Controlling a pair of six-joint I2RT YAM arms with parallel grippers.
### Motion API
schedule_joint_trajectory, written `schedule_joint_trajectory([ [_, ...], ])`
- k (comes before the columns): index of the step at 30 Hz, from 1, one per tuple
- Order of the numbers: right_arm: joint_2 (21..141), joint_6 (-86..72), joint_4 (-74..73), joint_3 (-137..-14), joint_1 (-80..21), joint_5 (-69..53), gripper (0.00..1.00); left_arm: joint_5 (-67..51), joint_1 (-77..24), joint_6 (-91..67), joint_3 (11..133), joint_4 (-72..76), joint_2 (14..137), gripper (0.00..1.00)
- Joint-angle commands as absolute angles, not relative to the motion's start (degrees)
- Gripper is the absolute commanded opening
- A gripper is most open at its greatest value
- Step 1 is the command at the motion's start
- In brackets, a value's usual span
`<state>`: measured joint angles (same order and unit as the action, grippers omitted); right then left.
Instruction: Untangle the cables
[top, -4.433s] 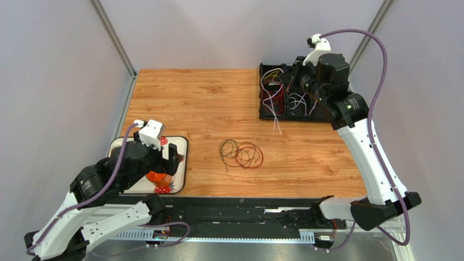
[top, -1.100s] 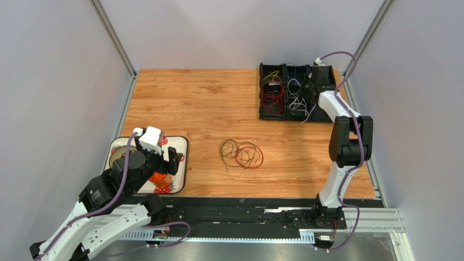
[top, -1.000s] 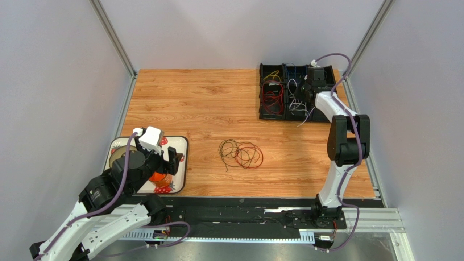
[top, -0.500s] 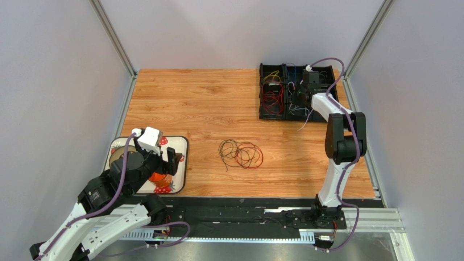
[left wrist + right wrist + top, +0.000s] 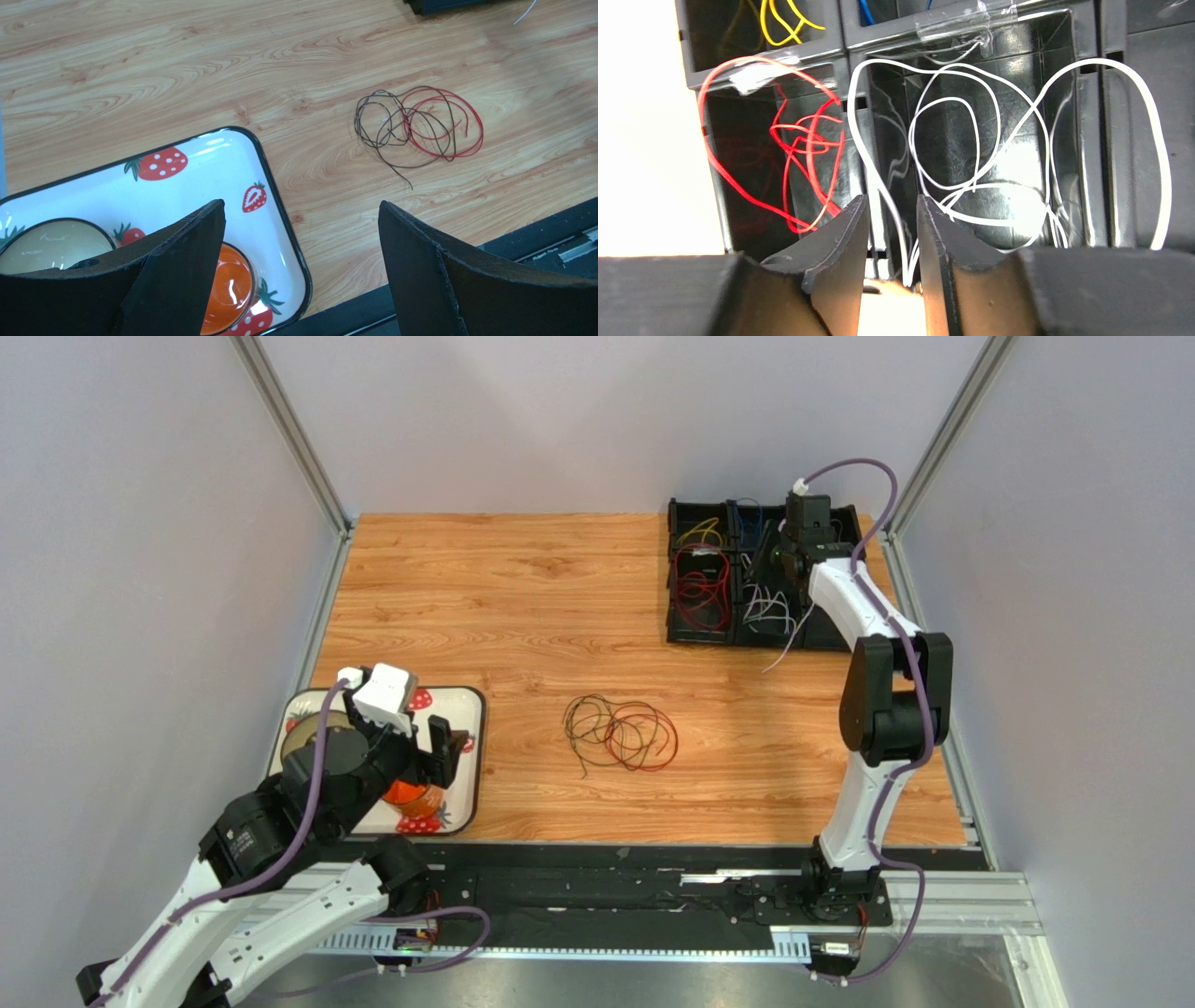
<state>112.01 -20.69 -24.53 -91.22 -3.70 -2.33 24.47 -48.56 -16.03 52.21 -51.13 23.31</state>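
Top view: the right gripper (image 5: pixel 776 571) is down in the black bin (image 5: pixel 671 574) at the far right of the table (image 5: pixel 491 588), over the compartment of white cables (image 5: pixel 765 605). Its jaws cannot be read from here. Red cables (image 5: pixel 701 585) fill the compartment to the left, with yellow cables (image 5: pixel 701 532) in the one behind that. One white strand (image 5: pixel 781 647) trails out of the bin onto the wood. A loose tangle (image 5: pixel 620 732) of dark brown and red loops lies mid-table, well apart from both arms. The left gripper (image 5: pixel 449 745) hovers over the strawberry tray (image 5: pixel 470 697) at the near left.

Left wrist: the left gripper's jaws stand wide apart with nothing between them, above the tray's right edge. An orange bowl (image 5: pixel 228 294) and a cream bowl (image 5: pixel 49 245) sit in the tray. The tangle lies on the wood beyond, clear of the tray.

Right wrist: the fingers (image 5: pixel 836 238) stand a little apart. A white cable passes up through the narrow gap, not pinched. White loops spread across the compartment ahead, with red ones to the left. Yellow cables and a blue cable (image 5: pixel 868 10) sit in the compartments beyond.
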Motion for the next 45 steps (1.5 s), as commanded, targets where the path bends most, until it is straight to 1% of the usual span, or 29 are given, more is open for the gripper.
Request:
schedule_joint_trajectory([
  [1,105.0,-19.4,-28.2,-95.7,-4.1,-0.8,0.37,24.0,-48.2,-14.4,52.0,-49.3,22.9,0.88],
  [6,98.8,-18.5,-31.1,-93.6,-5.3,-0.1,0.38,23.3,-48.2,-14.2,51.9,-49.1,23.4,0.88],
  [12,86.6,-19.2,-31.6,-80.6,-6.3,-0.5,0.38,22.6,-48.2,-14.0,52.2,-49.0,26.1,0.88],
  [13,83.2,-20.6,-31.4,-76.3,-6.6,-0.8,0.38,22.4,-48.1,-13.9,52.2,-49.1,26.6,0.88],
  [16,77.6,-22.9,-30.5,-68.4,-9.5,-1.3,0.38,21.8,-47.9,-13.7,52.8,-49.6,29.3,0.88],
  [19,74.6,-24.4,-30.7,-63.6,-15.7,0.0,0.38,20.0,-47.9,-13.0,54.0,-49.7,32.6,0.88],
  [20,73.1,-24.7,-30.8,-60.7,-19.0,2.3,0.38,19.7,-47.9,-13.1,54.6,-49.8,34.5,0.88],
  [23,70.9,-26.6,-31.2,-55.9,-23.4,4.0,0.38,18.5,-47.9,-14.8,56.1,-49.7,37.8,0.88],
  [25,69.7,-27.8,-31.0,-53.7,-24.9,4.0,0.38,15.3,-47.9,-17.4,55.3,-46.9,40.1,0.88],
  [27,67.9,-29.1,-31.6,-51.4,-26.6,4.5,0.38,10.8,-47.9,-19.1,54.3,-43.3,42.0,0.87],
  [30,65.3,-30.5,-31.5,-49.3,-28.6,5.0,0.37,7.6,-47.9,-21.4,53.2,-39.0,46.7,0.83],
  [38,64.9,-30.4,-31.3,-47.1,-29.8,4.4,0.41,6.1,-48.0,-22.9,53.3,-31.6,59.4,0.82],
  [40,65.1,-30.3,-30.8,-46.4,-29.7,3.3,0.42,6.9,-48.0,-23.2,53.7,-30.5,63.2,0.80],
  [45,66.8,-30.2,-29.6,-45.5,-30.0,1.9,0.42,9.5,-48.0,-24.0,54.1,-28.2,70.0,0.79],
])
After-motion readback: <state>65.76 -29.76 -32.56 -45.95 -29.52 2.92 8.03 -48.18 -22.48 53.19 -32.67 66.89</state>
